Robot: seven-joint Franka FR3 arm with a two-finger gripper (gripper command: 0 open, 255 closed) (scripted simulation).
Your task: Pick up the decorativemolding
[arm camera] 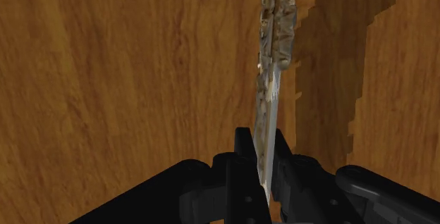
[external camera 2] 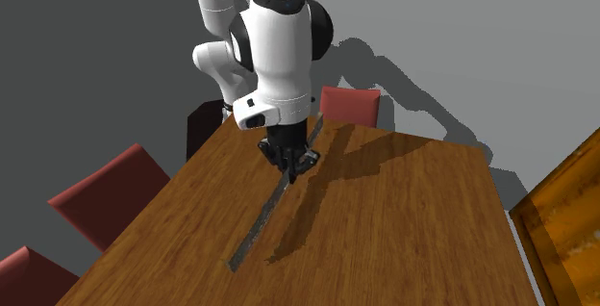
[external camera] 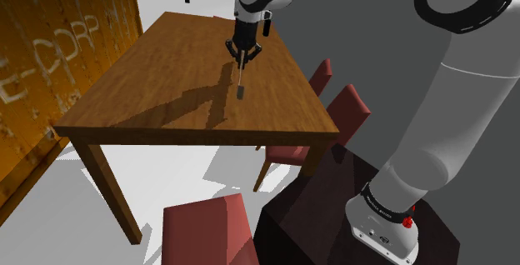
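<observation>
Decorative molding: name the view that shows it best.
Second exterior view: the molding shows nearly full length along the table. Shoulder view foreshortens it; wrist view shows its mottled face clasped in the tool.

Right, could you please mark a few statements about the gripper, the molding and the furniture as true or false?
1. The gripper is shut on the decorative molding. True.
2. The molding is a short round block. False: it is a long, thin strip.
3. The table shows brown wood grain. True.
4. The chairs by the table are blue. False: they are red.
</observation>
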